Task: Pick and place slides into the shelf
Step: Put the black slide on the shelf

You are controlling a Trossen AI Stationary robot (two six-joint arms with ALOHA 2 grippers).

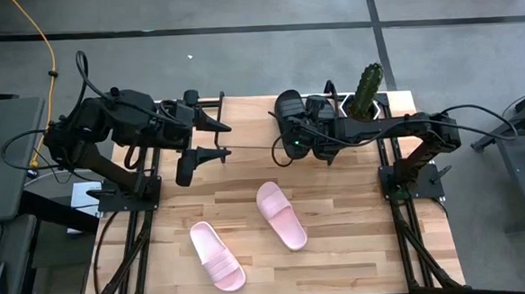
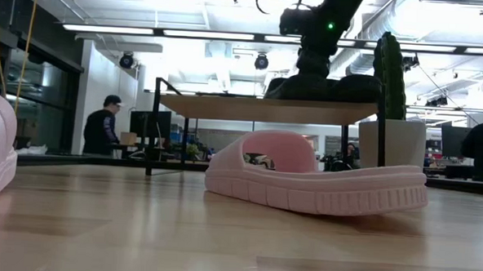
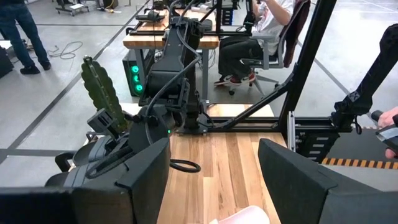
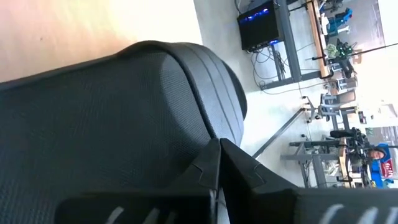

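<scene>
Reaching in over the shelf [image 1: 319, 103] at the far edge of the table [image 1: 340, 251], the right gripper [image 1: 291, 135] sits down on a black slide [image 1: 290, 117] that lies on the shelf's plank top; its own wrist view is filled by that slide's [image 4: 124, 118] textured footbed, with the dark fingers [image 4: 217, 168] closed together against it, so the gripper looks clamped on the slide. From table height the arm comes down from above onto the black slide [image 2: 325, 88] resting on the light plank of the shelf [image 2: 226, 107], whose thin dark legs stand on the table. Just beside the shelf's right end stands a cactus [image 1: 367, 89] in a white pot [image 2: 391, 142] (tall and green, rising above the plank). The left gripper [image 1: 224, 140] hovers off the shelf's left end, its two fingers [image 3: 143, 180] spread wide apart and holding nothing. Nearer the front of the table than the shelf, two pale pink slides lie flat and apart from each other: one pink slide [image 1: 280, 215] roughly below the shelf's middle, angled, and the other pink slide [image 1: 217, 256] farther forward and to its left. A person [image 2: 103, 125] stands in the room behind the shelf, and a seated person [image 3: 261, 31] shows beyond the table.
</scene>
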